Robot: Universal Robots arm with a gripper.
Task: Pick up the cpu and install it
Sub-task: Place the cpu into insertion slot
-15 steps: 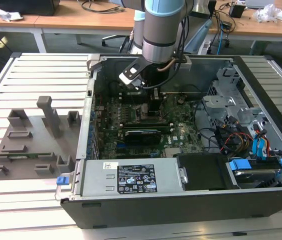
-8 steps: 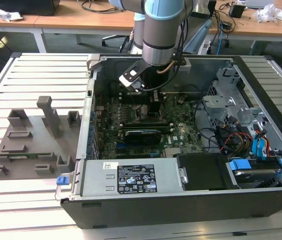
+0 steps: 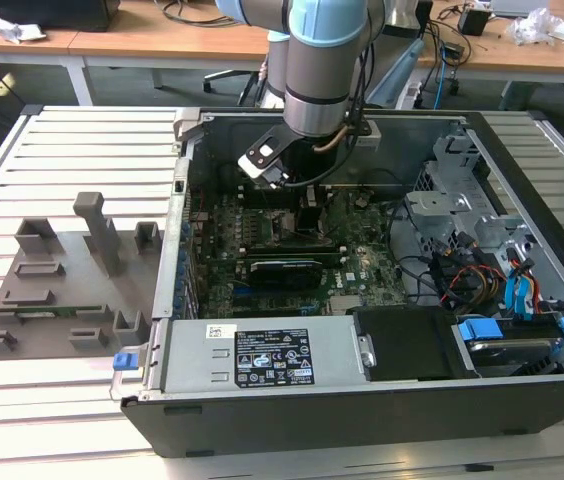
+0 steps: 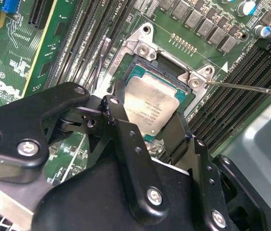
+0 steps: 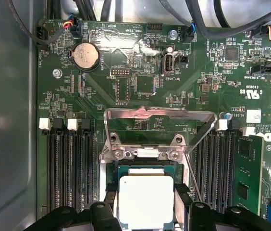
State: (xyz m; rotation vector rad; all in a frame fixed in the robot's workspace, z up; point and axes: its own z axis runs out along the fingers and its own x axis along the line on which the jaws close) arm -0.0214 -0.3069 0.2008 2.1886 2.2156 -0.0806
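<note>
Down in the socket point(image 4: 141, 49), cpu point(image 4: 152, 102) inside the pincer point(image 4: 145, 116), grip unclear; memory slots point(image 4: 231, 103) alongside.

Silver-grey cpu point(image 5: 146, 201), green motherboard point(image 5: 140, 82), black fingers point(image 4: 126, 144)

exterior view looks down on the whole open case point(image 3: 362, 432), both wrist views close above, sharing the cpu point(image 5: 146, 201)

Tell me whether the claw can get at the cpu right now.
Likely yes: in the first wrist view the claw is right at the cpu, the socket's metal frame stands swung open, and nothing covers the cpu.
</note>
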